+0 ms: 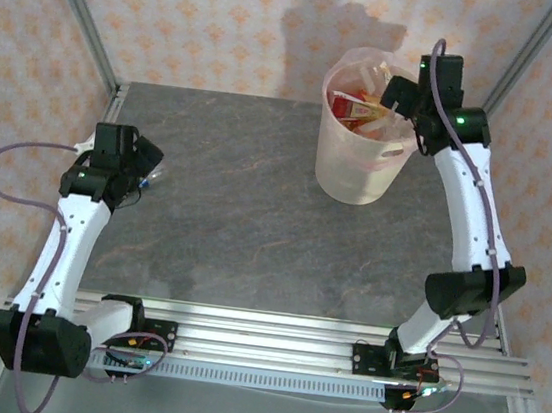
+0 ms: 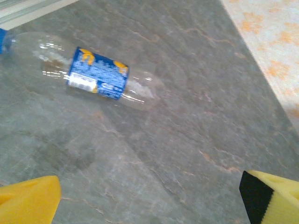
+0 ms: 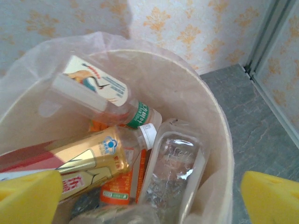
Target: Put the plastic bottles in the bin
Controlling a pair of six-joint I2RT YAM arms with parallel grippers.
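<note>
One bin (image 1: pixel 358 181) stands near the surface's (image 1: pixel 224 220) far right corner, holding at least five plastic bottles (image 3: pixel 96 158). One blue-labelled bottle (image 2: pixel 98 74) lies flat by the left edge. The left jaws gape empty near it; the right jaws gape empty above the bin.

I can read no word outright. From my left wrist, the clear bottle (image 2: pixel 93 70) lying on the table (image 2: pixel 187 140) wears a blue label with yellow marks and a white panel of print, all blurred. In the bin (image 3: pixel 219 140), the white-labelled bottle (image 3: pixel 93 88) shows a bird and red script (illegible), and the gold-labelled bottle (image 3: pixel 93 156) a round blue emblem.
</note>
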